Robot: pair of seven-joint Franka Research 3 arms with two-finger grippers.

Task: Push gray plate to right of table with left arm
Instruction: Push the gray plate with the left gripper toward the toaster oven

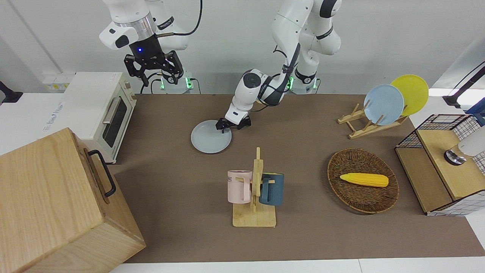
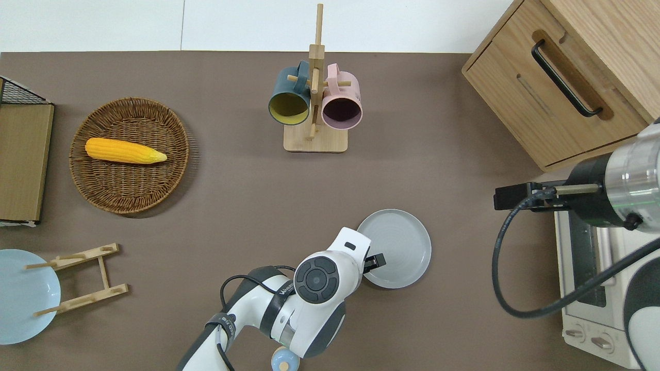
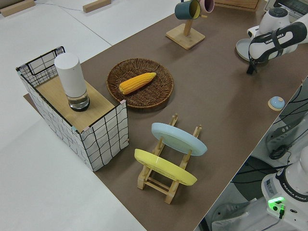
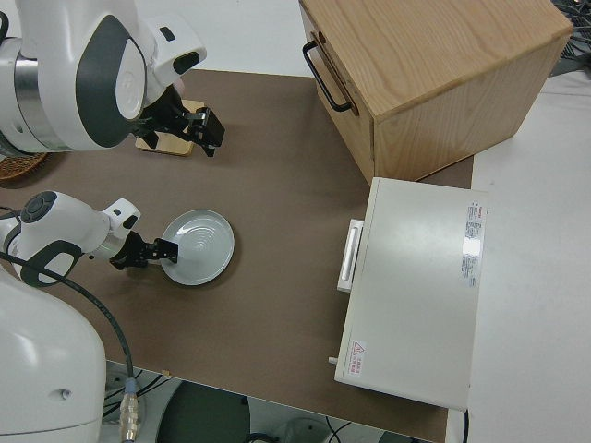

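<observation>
On the table (image 2: 454, 170) near the robots, the left gripper (image 2: 375, 262) presses the gray plate (image 2: 399, 245)'s rim, fingers apparently spread, holding nothing. Push ending; next: lift away from the plate. Right arm parked.

Hidden and cut off

The left arm (image 2: 309, 288) covers the gray plate's (image 2: 399, 247) rim nearest it; the sky-blue plate (image 2: 20, 296) is cut by the overhead picture's edge.
</observation>
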